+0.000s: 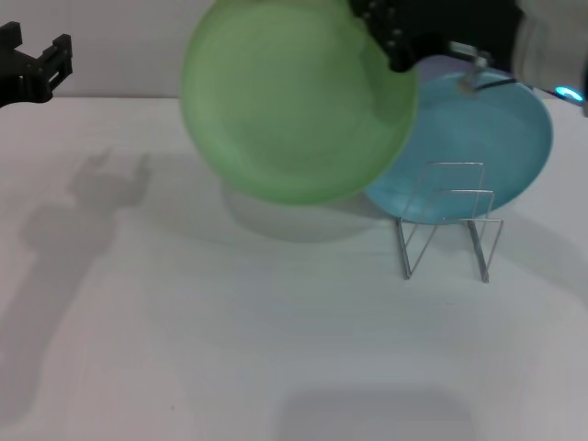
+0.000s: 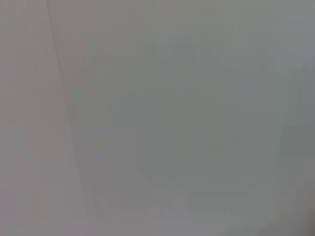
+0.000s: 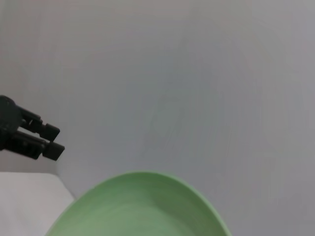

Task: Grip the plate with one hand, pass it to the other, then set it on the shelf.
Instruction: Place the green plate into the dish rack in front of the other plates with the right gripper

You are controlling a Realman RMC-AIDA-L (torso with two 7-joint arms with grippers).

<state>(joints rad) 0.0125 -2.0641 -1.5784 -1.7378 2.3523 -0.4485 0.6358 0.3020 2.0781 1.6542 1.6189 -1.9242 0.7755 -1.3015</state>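
The light green plate [image 1: 294, 101] hangs in the air above the back of the table, tilted with its face toward me. My right gripper [image 1: 390, 41], on the white arm with the cyan ring [image 1: 568, 92], is shut on the plate's upper right rim. The plate's rim also shows in the right wrist view [image 3: 142, 206]. My left gripper [image 1: 37, 57] is open and empty at the far left, well apart from the plate; it also shows in the right wrist view [image 3: 47, 140]. The silver wire shelf [image 1: 448, 230] stands at the right, below the right gripper.
A light blue plate [image 1: 496, 147] leans upright in the back of the wire shelf, partly behind the green plate. The white table [image 1: 230, 349] spreads in front. The left wrist view shows only a blank grey surface.
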